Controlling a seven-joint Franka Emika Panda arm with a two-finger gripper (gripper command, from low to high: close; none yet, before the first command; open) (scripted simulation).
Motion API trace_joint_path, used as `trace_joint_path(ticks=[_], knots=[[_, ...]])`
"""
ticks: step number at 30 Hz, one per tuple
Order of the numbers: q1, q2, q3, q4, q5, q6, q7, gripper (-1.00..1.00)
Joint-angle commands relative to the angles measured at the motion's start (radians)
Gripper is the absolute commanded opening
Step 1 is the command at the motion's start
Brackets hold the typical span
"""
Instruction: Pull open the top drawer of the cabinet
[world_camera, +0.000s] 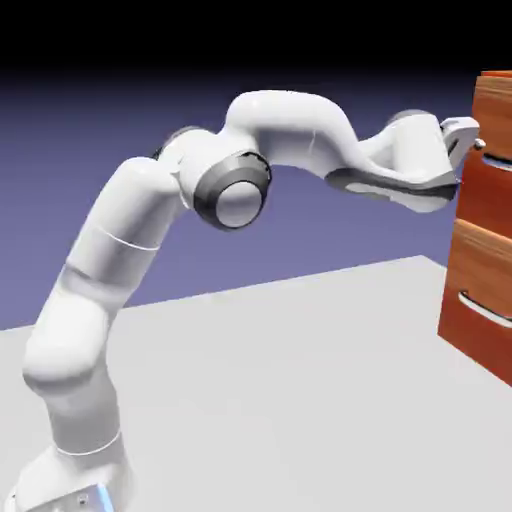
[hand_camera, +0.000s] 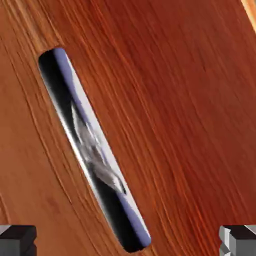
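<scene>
The cabinet (world_camera: 484, 285) stands at the right edge of the exterior view, reddish-brown wood grain. Its top drawer (world_camera: 496, 108) is the uppermost box, and my gripper (world_camera: 467, 136) is right at its front, by the silver handle (world_camera: 480, 146). In the hand view the drawer front (hand_camera: 170, 100) fills the picture. The silver bar handle (hand_camera: 92, 150) runs slantwise from upper left to lower middle. My gripper (hand_camera: 128, 242) is open: both grey fingertips (hand_camera: 18, 239) sit wide apart in the bottom corners, with the handle's lower end between them and nothing gripped.
A lower drawer with its own silver handle (world_camera: 484, 308) sits below the top one. The grey table (world_camera: 290, 400) spreads beneath the arm. The arm's elbow (world_camera: 238, 190) arches high over the table's left half.
</scene>
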Motion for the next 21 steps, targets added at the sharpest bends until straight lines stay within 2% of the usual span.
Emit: trace_joint_path(ticks=[1,5,21], knots=[[-0.005,0.02,0.007,0.029,-0.044,0.0,-0.037,0.0],[-0.015,0.064,0.022,0.092,-0.139,-0.001,-0.117,0.0],[-0.063,0.356,0.292,0.375,0.253,0.009,-0.813,0.0]])
